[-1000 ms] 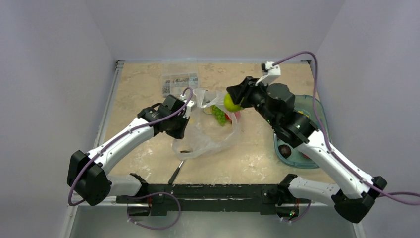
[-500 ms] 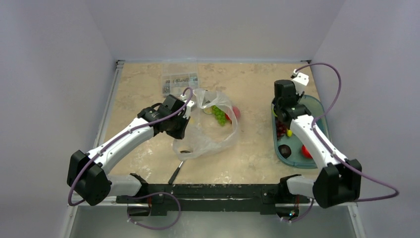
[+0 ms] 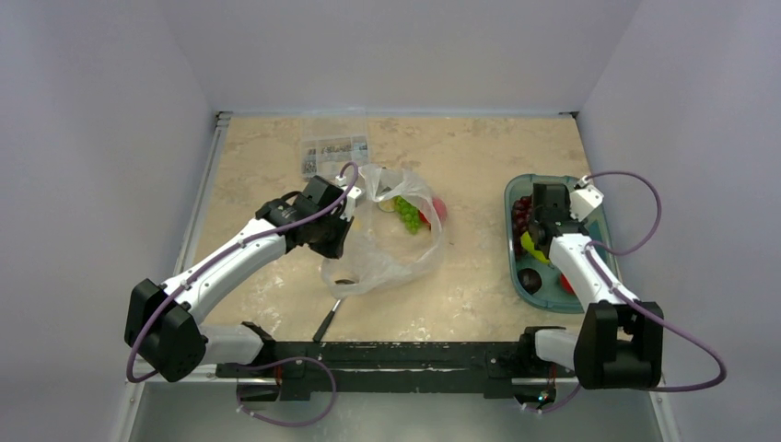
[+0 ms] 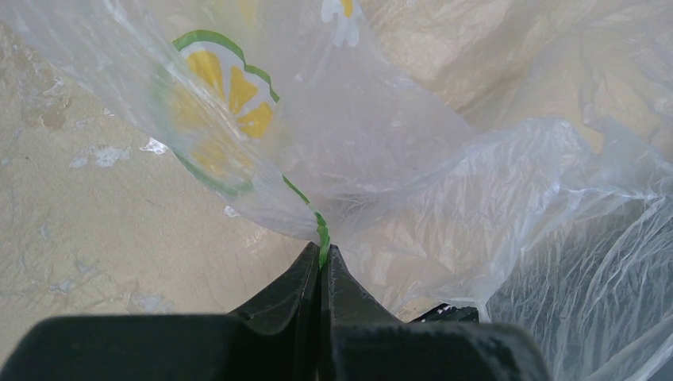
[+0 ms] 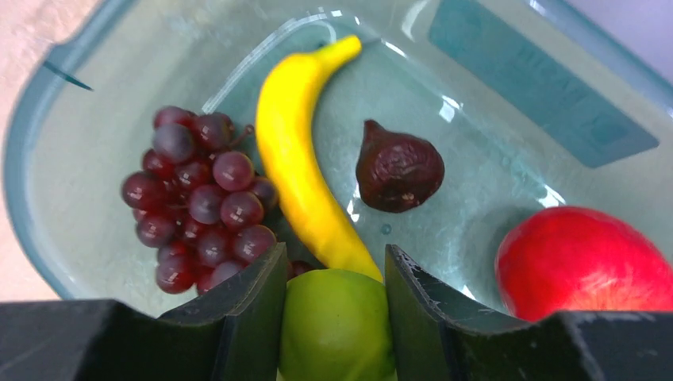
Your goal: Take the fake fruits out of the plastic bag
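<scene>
The plastic bag lies mid-table with a green grape bunch and a red fruit at its far end. My left gripper is shut on the bag's left edge; the left wrist view shows the jaws pinching the film. My right gripper is over the teal tray, shut on a green apple, just above the tray floor. In the tray lie purple grapes, a banana, a dark plum and a red fruit.
A clear rigid box of small parts stands at the back, behind the bag. A dark tool handle sticks out from under the bag's near end, toward the front rail. Walls close in the table on three sides.
My right arm has swung the green apple from above the bag's mouth to the right and down over the teal tray. The left arm and bag have not moved.
</scene>
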`<move>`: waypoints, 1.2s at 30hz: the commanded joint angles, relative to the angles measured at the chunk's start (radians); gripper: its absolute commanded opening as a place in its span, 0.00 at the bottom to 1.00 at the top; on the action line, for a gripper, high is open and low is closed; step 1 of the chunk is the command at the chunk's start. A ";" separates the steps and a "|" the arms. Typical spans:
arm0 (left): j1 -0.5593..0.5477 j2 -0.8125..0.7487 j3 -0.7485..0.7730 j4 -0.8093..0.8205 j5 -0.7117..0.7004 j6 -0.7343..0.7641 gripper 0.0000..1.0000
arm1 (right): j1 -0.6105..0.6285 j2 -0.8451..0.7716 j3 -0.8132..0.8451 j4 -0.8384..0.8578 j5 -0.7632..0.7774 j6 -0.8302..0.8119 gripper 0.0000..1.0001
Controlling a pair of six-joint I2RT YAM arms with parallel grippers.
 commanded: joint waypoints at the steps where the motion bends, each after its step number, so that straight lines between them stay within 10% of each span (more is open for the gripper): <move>1: -0.003 -0.018 0.026 0.008 0.009 0.011 0.00 | -0.039 -0.021 -0.045 0.080 -0.067 0.075 0.19; 7: -0.004 -0.019 0.028 0.007 0.014 0.010 0.00 | -0.046 -0.036 -0.055 0.106 -0.101 0.026 0.67; 12: -0.003 -0.019 0.027 0.011 0.017 0.009 0.00 | -0.045 -0.097 -0.052 0.123 -0.135 -0.053 0.82; 19: -0.003 -0.019 0.031 0.009 0.028 0.009 0.00 | -0.030 -0.176 -0.018 0.201 -0.378 -0.200 0.84; 28: -0.003 -0.012 0.033 0.007 0.032 0.009 0.00 | 0.363 -0.100 0.101 0.285 -0.554 -0.272 0.82; 36: -0.003 -0.013 0.031 0.007 0.022 0.009 0.00 | 0.476 -0.179 0.075 0.378 -0.664 -0.306 0.68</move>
